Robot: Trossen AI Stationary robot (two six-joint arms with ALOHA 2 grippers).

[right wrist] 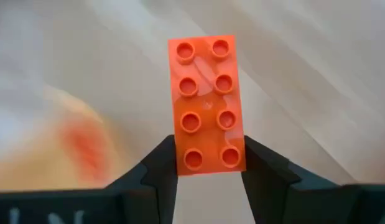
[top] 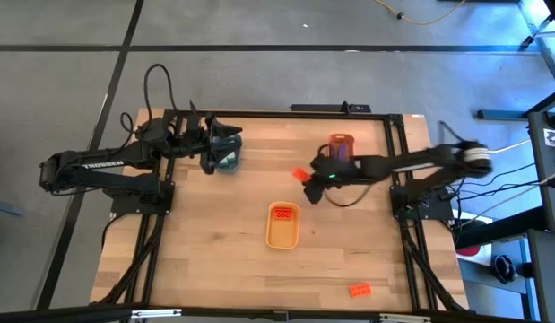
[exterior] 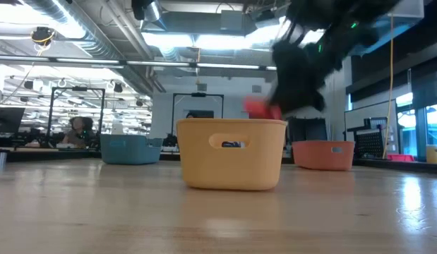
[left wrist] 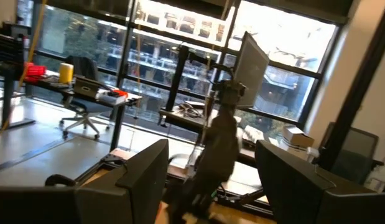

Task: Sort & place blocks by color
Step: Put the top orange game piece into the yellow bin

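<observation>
My right gripper (top: 309,182) hangs above the table between the orange tray (top: 341,144) and the yellow tray (top: 282,226), shut on an orange-red block (right wrist: 208,99) with two rows of studs. The low view shows that block (exterior: 259,108) blurred, above the yellow tray's rim (exterior: 232,124). A second orange-red block (top: 282,213) lies inside the yellow tray. A third (top: 359,289) lies on the table near its near edge. My left gripper (left wrist: 211,186) is open and waits over the blue tray (top: 227,158). Purple blocks show in the orange tray. My right gripper pinches the orange-red block between its two fingers (right wrist: 160,169), one on each long side, at the end nearest the wrist (right wrist: 208,158). The rest of the block sticks out past the fingertips, studs facing the camera. It is lifted clear of the table.
The three trays stand apart: blue (exterior: 130,148) toward the far left, orange (exterior: 322,154) toward the far right, yellow (exterior: 232,162) in the middle. Bare wood lies around the yellow tray and along the near edge. A person sits in the room behind.
</observation>
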